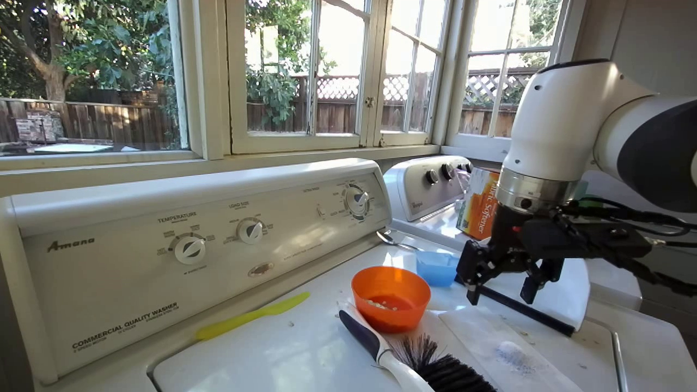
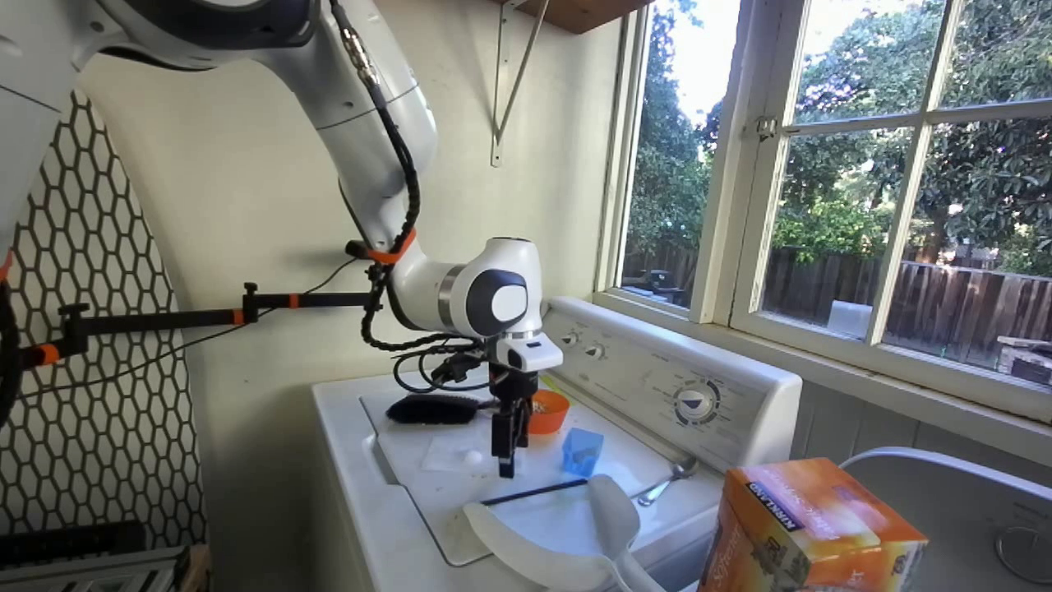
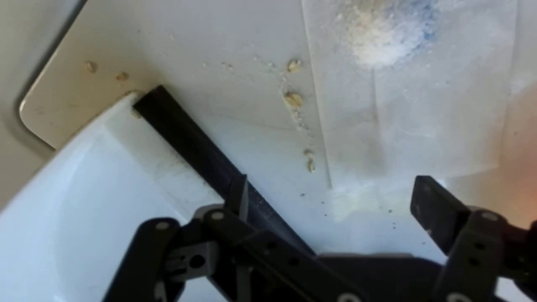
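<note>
in the wrist view, the tool (image 3: 331, 191) hides part of the dustpan (image 3: 100, 197), which the left edge crops.

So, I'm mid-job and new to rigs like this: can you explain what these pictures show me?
The machine is one robot arm, reaching over a washer. Two pictures come from cameras outside it, in different places; the third comes from its wrist, looking down past the gripper. On the washer lie a brush, an orange bowl, a blue container, a yellow-green utensil, a spoon, and a thin sheet bearing a powder heap. A black-edged white dustpan lies close to the gripper, which hangs open and holds nothing.
</note>
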Tool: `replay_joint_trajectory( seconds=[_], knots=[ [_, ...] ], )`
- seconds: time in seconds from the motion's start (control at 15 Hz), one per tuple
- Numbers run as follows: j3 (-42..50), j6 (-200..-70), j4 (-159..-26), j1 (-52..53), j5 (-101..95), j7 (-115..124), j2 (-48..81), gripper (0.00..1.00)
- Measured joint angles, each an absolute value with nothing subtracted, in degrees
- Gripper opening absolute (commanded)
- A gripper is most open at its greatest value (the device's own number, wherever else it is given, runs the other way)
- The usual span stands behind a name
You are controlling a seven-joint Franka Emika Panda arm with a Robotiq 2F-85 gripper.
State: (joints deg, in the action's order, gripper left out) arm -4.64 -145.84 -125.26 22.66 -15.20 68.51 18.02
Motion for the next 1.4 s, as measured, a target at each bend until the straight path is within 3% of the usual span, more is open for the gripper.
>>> replay_joint_trajectory(
  seconds=[0.27, 0.6, 0.87, 1.4],
  knots=[
    [-3.2, -145.8, -125.2, 24.0, -18.7, 78.1, 18.6, 0.99],
    [-2.9, -145.8, -124.8, 24.8, -20.8, 86.6, 19.6, 0.87],
    [-2.9, -145.8, -124.3, 25.1, -21.2, 91.0, 20.1, 1.0],
    [-2.5, -147.6, -122.5, 25.2, -22.4, 99.1, 20.9, 1.0]
  ],
)
